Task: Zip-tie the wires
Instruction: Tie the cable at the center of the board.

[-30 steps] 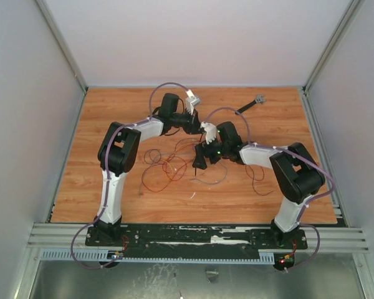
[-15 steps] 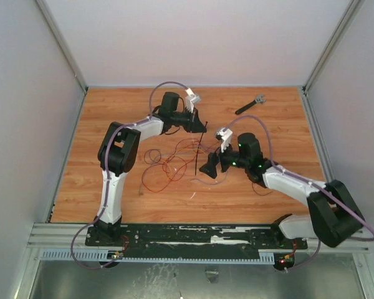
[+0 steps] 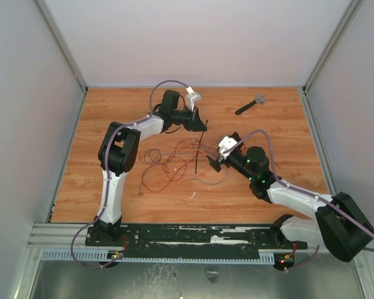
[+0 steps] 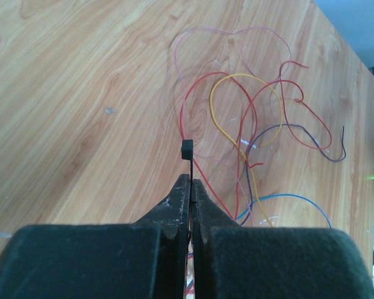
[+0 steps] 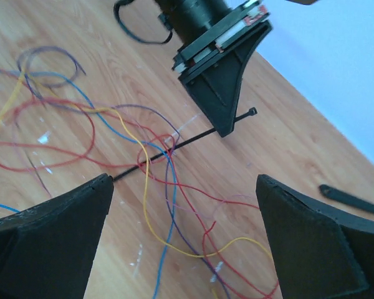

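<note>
The wires point(image 3: 174, 165) lie as a loose tangle of thin red, yellow, blue and dark strands on the wooden table. My left gripper point(image 3: 201, 124) is shut on the zip tie point(image 3: 199, 152), a thin black strip that slants down over the tangle. In the left wrist view the gripper point(image 4: 191, 180) pinches the strip just below the zip tie's square head point(image 4: 187, 149), with the wires point(image 4: 249, 124) beyond. My right gripper point(image 3: 215, 162) is wide open and empty. In its own view the gripper point(image 5: 184, 180) hovers over the wires point(image 5: 156, 162) and faces the zip tie point(image 5: 193, 140).
A short black tool with a grey head point(image 3: 249, 104) lies at the back right of the table and shows again at the tool's handle point(image 5: 349, 199). Grey walls close in the table on three sides. Small white scraps point(image 3: 193, 195) lie near the front.
My right arm has swung down and out to the right. Its gripper has drawn slightly back from the zip tie's lower end and opened wider. The left gripper has kept the tie still.
</note>
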`<state>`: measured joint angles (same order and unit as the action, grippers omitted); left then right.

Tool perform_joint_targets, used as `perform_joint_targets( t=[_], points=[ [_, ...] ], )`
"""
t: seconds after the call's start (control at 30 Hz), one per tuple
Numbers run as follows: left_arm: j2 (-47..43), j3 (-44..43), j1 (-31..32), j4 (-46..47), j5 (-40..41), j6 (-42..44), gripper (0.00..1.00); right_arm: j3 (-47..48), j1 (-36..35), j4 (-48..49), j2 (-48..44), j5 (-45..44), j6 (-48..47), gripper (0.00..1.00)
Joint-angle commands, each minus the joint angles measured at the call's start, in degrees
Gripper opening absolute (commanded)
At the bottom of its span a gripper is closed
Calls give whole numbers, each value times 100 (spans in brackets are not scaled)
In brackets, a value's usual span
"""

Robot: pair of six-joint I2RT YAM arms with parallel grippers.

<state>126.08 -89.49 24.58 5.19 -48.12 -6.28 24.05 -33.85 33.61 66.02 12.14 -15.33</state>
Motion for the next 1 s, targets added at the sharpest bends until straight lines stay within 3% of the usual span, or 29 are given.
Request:
perform_joint_targets(
  t=[0.0, 0.47, 0.97],
  points=[
    [106, -182, 38, -147, -71, 40, 0, -280, -403, 742, 489, -730, -2001, 99],
    [193, -213, 92, -159, -139, -61, 0, -126, -847, 1771, 2272, -1353, -4218, 99],
    [252, -225, 188, -159, -118, -79, 0, 430, -509, 1604, 3314, -1030, -5136, 99]
  ],
)
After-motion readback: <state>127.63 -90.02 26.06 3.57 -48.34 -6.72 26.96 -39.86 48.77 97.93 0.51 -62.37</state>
